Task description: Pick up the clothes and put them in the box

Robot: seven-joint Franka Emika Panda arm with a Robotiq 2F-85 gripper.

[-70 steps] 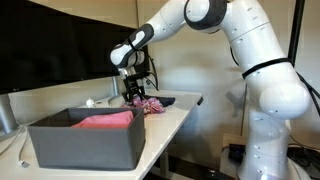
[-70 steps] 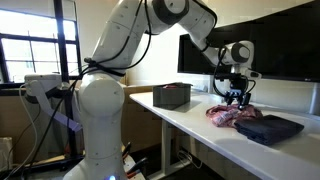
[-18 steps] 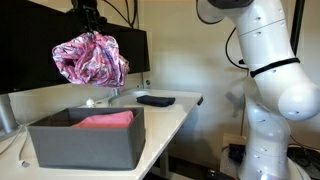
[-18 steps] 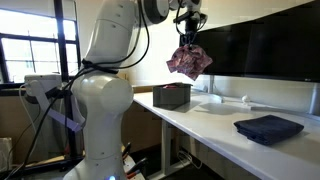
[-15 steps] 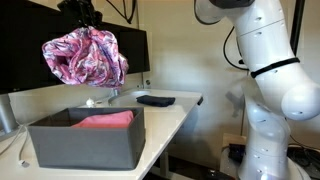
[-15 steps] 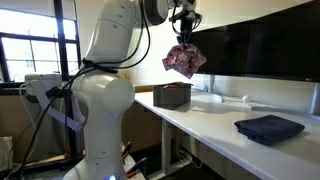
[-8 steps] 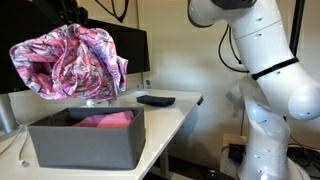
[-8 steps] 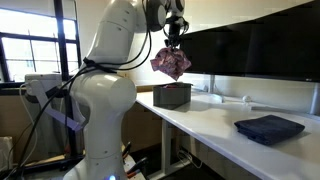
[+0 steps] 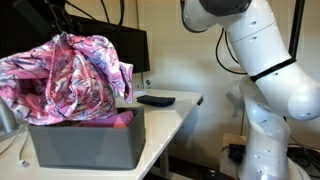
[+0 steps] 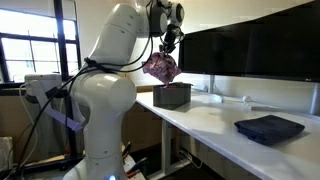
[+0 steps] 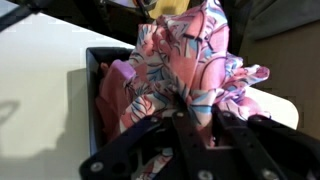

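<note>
Over the box end of the table (image 9: 178,118), I have the tool (image 11: 203,118) clamped on the larger of the clothes, the patterned garment (image 9: 62,80) with its pink, white and purple swirls. It hangs from the fingers (image 11: 183,125) in a loose, billowing bunch. Through the wrist view the cloth is pinched at its gathered top and spills away from the camera, covering a good part of the box (image 11: 92,62) below it. In an exterior view the bundle (image 10: 160,68) hangs directly above the dark grey bin (image 10: 172,97), near its top. From the closer exterior angle the cloth's lower folds overlap the rim (whether they actually touch it I cannot tell from here). The box sits flat on the table, close to the front edge. Inside it lies the plain pink-red garment (image 9: 123,120), a strip of it showing just above the wall, and in the wrist view it fills the open part of the bin beside the hanging cloth. A flat black object (image 10: 268,128) lies farther along the table, well apart from the box. A dark monitor (image 10: 250,55) stands behind the table, and the white arm (image 9: 268,80) arches up and over from its base beside the table.
</note>
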